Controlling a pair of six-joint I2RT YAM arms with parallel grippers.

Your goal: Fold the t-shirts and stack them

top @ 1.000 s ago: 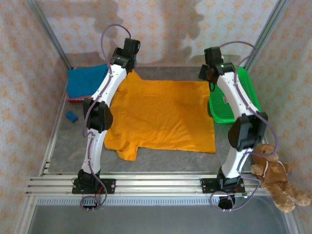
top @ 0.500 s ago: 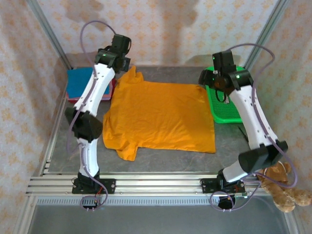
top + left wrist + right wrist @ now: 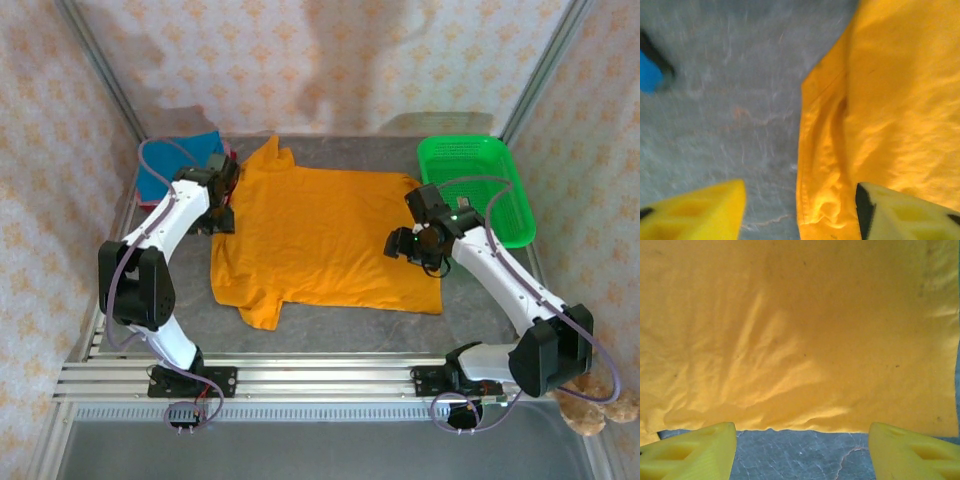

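Orange t-shirt (image 3: 320,240) lies spread flat mid-table. Left arm, elbow bent out toward 9 o'clock, sets the left gripper (image 3: 800,192) low over the shirt's 9 o'clock edge, jaws parted across the hem and gripping nothing. Right arm, elbow low at 4 o'clock, reaches its forearm toward 11 o'clock. The right gripper (image 3: 802,435) hangs parted and empty over the shirt's right part.

Blue t-shirt (image 3: 165,165) partly behind the left arm, teddy bear (image 3: 605,408) mostly behind the right arm's base.
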